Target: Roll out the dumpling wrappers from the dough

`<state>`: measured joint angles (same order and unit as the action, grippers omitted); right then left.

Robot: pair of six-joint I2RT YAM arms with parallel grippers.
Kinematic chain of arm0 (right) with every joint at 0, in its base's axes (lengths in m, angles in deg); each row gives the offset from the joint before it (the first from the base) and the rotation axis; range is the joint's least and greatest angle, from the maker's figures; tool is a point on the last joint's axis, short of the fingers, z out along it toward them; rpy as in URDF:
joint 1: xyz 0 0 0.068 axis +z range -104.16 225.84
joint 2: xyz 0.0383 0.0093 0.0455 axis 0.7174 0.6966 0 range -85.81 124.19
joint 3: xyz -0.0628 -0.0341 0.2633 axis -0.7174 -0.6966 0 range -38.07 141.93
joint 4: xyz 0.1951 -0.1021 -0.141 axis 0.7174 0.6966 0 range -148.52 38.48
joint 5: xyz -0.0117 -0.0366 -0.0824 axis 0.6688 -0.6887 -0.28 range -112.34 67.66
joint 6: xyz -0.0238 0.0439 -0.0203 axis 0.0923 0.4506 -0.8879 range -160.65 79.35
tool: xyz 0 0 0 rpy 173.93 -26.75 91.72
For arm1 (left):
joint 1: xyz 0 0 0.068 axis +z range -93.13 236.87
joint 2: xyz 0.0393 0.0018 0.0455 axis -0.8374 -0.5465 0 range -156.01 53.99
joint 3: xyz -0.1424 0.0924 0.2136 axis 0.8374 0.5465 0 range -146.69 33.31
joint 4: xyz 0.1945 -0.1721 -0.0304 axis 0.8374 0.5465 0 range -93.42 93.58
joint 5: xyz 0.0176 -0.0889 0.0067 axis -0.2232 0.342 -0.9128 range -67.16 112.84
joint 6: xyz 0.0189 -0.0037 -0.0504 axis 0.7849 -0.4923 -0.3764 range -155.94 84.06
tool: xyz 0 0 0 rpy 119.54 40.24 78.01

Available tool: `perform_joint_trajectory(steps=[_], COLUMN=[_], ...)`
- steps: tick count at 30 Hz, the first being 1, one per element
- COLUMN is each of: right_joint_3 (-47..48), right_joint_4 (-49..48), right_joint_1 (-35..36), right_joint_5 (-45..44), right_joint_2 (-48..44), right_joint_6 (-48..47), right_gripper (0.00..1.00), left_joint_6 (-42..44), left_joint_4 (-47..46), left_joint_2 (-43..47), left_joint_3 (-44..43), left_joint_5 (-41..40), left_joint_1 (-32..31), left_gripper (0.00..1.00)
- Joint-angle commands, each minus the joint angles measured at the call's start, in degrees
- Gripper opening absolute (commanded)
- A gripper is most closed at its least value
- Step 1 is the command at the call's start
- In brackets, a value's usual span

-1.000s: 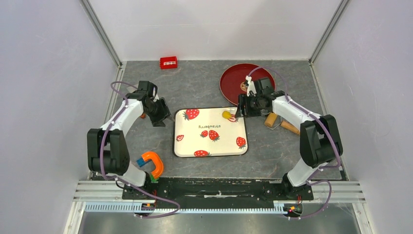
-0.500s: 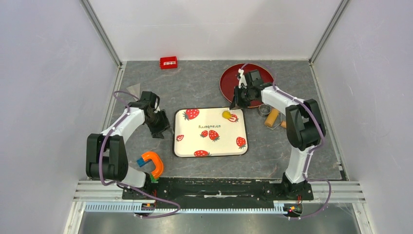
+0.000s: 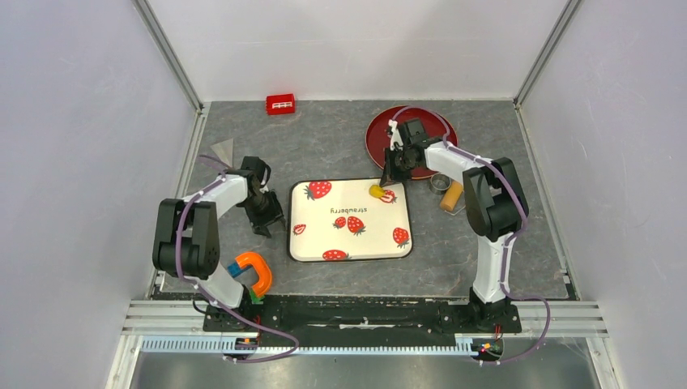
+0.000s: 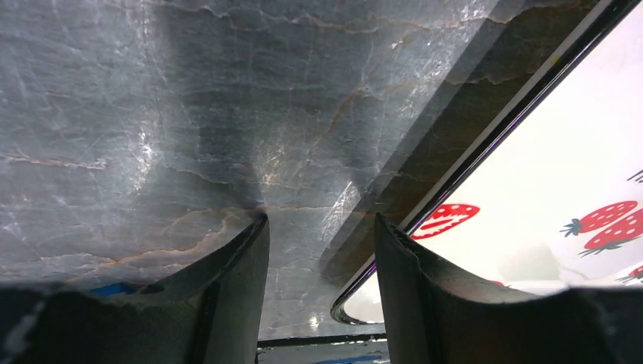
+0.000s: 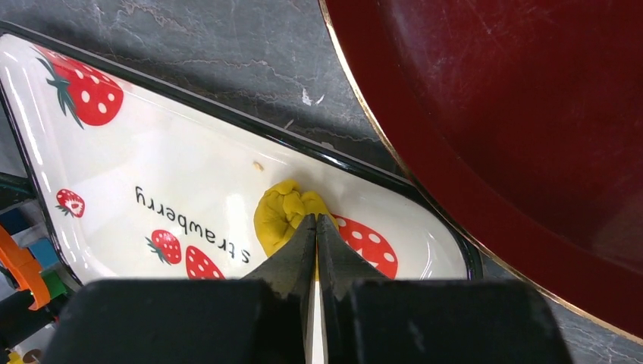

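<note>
The dough (image 3: 376, 191) is a lumpy bright-yellow ball lying at the far right corner of the white strawberry tray (image 3: 350, 235). My right gripper (image 3: 389, 173) has its fingertips over that corner, right at the dough. In the right wrist view its jaws (image 5: 316, 220) are pressed together with nothing between them, and the dough (image 5: 282, 212) lies on the tray (image 5: 152, 152) behind the tips. My left gripper (image 3: 268, 215) stands open and empty over the table beside the tray's left edge (image 4: 485, 144). No dumpling wrappers are in view.
A tan wooden roller (image 3: 450, 195) lies right of the tray next to a small metal ring (image 3: 438, 181). A red box (image 3: 280, 104) sits at the back, a grey scraper (image 3: 222, 149) at the left, an orange clamp-like tool (image 3: 253, 271) near the left arm's base.
My right gripper has moved down to the dough and shut right at it, leaving the dough on the tray. The left arm has shifted nearer, along the tray's left edge.
</note>
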<state>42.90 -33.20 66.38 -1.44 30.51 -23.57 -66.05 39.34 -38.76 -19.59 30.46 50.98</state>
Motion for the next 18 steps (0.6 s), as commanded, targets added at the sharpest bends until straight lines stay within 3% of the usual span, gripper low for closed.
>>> perform_joint_trajectory(steps=[1,11,18], right_joint_3=[-0.62,-0.73,-4.52], right_joint_4=[0.65,2.76,8.05], right_joint_1=[0.78,2.87,6.97], right_joint_5=[0.50,9.05,13.72], right_joint_2=[-0.74,-1.82,-7.38], right_joint_6=[-1.17,-2.54,-5.38], right_gripper=[0.03,0.03,0.03], left_joint_6=[-0.24,-1.33,-1.62], left_joint_4=[-5.34,-6.73,-6.77], left_joint_2=[-1.90,-4.63,-6.14], left_joint_3=[0.10,-0.62,-1.74], left_joint_5=[4.01,4.56,4.86], left_joint_1=[-1.15,-2.77,-2.81], left_gripper=[0.59,0.57,0.57])
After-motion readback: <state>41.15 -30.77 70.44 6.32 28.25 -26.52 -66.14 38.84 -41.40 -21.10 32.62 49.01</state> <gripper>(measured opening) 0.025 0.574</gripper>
